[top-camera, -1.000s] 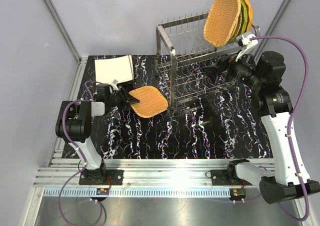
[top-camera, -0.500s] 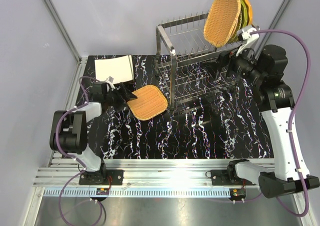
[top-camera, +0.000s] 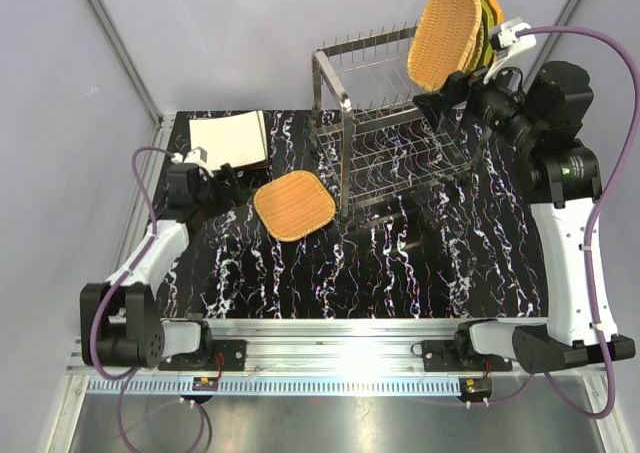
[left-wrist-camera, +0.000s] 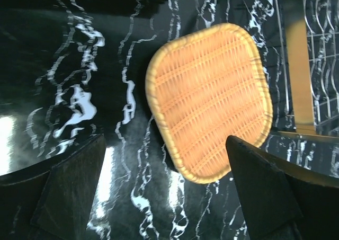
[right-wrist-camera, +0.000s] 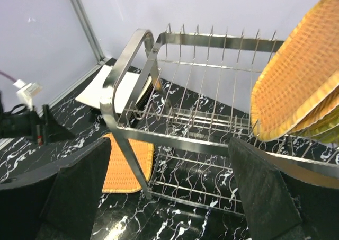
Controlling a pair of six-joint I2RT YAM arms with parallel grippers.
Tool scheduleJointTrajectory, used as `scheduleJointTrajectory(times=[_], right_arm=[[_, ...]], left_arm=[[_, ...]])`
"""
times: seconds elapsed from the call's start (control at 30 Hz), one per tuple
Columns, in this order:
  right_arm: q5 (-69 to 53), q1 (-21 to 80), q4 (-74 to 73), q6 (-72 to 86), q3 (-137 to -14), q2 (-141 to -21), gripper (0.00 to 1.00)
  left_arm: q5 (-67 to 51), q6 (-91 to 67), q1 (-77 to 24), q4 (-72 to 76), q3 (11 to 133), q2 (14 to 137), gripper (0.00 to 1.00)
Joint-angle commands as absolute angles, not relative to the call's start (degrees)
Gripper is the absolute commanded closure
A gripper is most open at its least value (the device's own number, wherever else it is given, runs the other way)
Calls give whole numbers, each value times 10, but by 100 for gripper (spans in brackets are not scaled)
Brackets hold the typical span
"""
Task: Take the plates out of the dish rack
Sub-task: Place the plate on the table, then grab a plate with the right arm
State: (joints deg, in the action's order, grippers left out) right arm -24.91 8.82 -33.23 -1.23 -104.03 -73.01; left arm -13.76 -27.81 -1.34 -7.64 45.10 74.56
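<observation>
Black marbled table (top-camera: 400, 263), woven plate (top-camera: 293, 204) flat, left tool (left-wrist-camera: 164, 144) wide, right tool (right-wrist-camera: 169, 144) wide

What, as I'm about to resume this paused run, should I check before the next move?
1. Left claw open, off the woven plate: ok.
2. That plate flat on the table: ok.
3. Right claw open: ok.
4. Racked plates upright on the dish rack top tier: ok.
5. A racked plate inside the right claw: not ok, they sit beside it.
6. Count of racked plates: cannot tell.
</observation>
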Motion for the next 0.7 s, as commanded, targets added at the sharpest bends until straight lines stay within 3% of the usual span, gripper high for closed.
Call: scheduleJointTrajectory(times=[0.0, 0.27, 0.67], right_arm=[[-210, 83, -334, -4, -1082, -741, 0], [-171, 82, -353, -4, -1142, -779, 0], [-148, 67, -445, -4, -1298, -884, 0]], left_arm=[[-72, -240, -11, -114, 446, 679, 1], [-1, -252, -3, -181, 441, 536, 1], [-47, -271, -1, -242, 437, 391, 1]])
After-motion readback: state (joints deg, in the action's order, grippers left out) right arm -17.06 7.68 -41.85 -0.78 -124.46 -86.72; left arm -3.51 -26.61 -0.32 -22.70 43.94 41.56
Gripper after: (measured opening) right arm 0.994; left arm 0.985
